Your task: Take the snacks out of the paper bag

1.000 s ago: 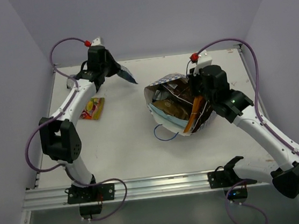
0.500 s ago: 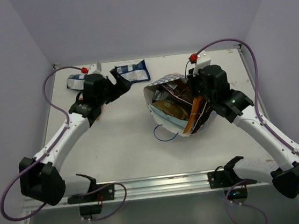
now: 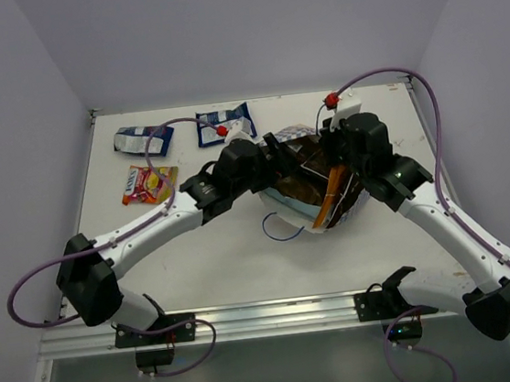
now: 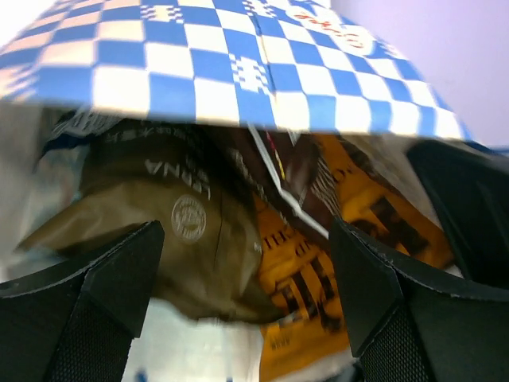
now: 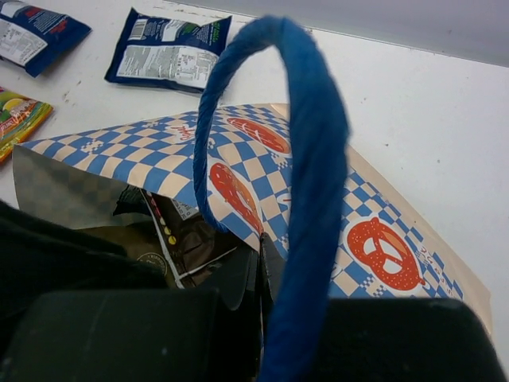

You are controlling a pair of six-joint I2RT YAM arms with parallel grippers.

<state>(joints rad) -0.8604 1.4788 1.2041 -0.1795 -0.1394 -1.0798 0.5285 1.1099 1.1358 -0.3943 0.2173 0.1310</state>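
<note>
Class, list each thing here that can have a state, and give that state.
Blue-and-white checkered paper bag: lying on its side, mouth open, not yet emptied.
Two blue-and-white crinkly packets: out, flat on the white table.
Red-and-yellow crinkly packet: out, flat on the table.
Olive-tan packet: inside the bag.
Orange packet: inside the bag.
Left tool: open, empty, at the bag's mouth.
Right tool: shut, at the bag's rim.

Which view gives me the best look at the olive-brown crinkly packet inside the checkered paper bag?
Left wrist: the olive-brown packet sits large and close, framed by the open left gripper, round logo readable. Right wrist shows only a sliver under the paper bag's rim. In top external it is partly blocked by the left arm.
</note>
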